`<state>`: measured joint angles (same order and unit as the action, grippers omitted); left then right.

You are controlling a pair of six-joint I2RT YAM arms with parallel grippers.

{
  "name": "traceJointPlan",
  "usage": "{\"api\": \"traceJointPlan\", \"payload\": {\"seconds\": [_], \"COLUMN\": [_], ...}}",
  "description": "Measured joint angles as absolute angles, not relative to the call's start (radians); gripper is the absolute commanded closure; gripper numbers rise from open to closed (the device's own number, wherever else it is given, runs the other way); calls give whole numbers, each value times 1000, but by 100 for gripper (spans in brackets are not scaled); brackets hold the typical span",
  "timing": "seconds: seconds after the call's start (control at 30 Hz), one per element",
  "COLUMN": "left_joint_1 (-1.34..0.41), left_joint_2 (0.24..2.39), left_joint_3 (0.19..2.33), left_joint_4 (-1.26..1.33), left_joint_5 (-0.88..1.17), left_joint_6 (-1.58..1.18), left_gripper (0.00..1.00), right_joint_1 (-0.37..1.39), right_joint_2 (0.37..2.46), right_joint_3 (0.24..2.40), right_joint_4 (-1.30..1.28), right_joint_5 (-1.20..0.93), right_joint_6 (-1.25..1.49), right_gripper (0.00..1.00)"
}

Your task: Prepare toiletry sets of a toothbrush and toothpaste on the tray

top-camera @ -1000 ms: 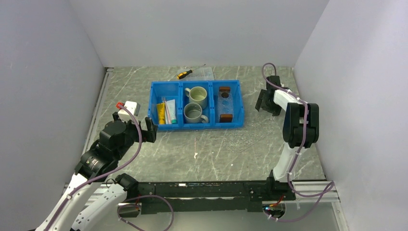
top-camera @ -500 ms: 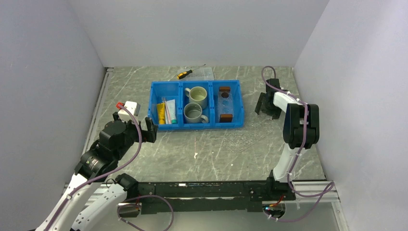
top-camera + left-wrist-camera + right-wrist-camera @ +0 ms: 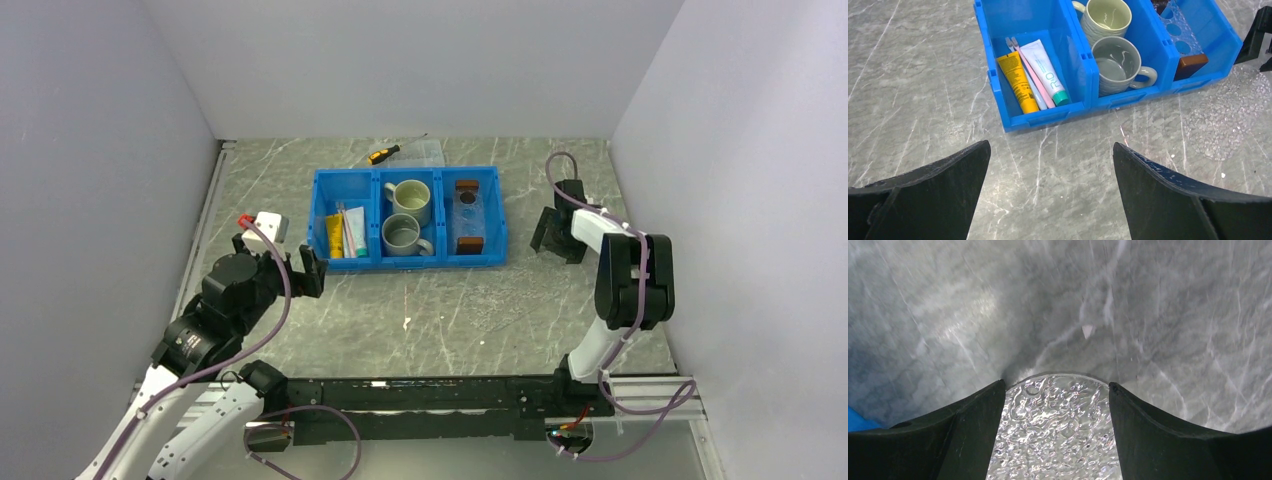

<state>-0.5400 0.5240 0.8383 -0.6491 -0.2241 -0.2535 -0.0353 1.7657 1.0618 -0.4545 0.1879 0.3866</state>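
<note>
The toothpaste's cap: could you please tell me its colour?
The toothpaste cap is teal green, clearest in the left wrist view.

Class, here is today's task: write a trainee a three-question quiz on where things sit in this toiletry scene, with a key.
1. True or false: the tray lies in the right compartment of the blue bin.
2. The toothbrush and toothpaste lie in which compartment? A left, B middle, C right.
3. Fill the gap: the left gripper is ___ and holds nothing.
Key: 1 false; 2 A; 3 open.
</note>
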Motion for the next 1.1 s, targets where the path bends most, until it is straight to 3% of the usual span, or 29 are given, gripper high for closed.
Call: {"api": "traceJointPlan", "payload": {"seconds": [0.43,1.1], "left_joint_1": [-540,-540], "left_joint_2": [509,579], "left_joint_3": [838,810], "left_joint_4": [-649,-680], "left_joint_5": [-206,-47], "left_joint_6": [-257,-422], "left_gripper": [1,1], "right_joint_1": [49,294], "right_joint_2": [1587,1267], "right_joint_3": [863,612], "right_joint_4": [-457,-490], "right_joint_5": [209,209], "right_joint_6": [511,1003], "right_gripper": [22,21]}}
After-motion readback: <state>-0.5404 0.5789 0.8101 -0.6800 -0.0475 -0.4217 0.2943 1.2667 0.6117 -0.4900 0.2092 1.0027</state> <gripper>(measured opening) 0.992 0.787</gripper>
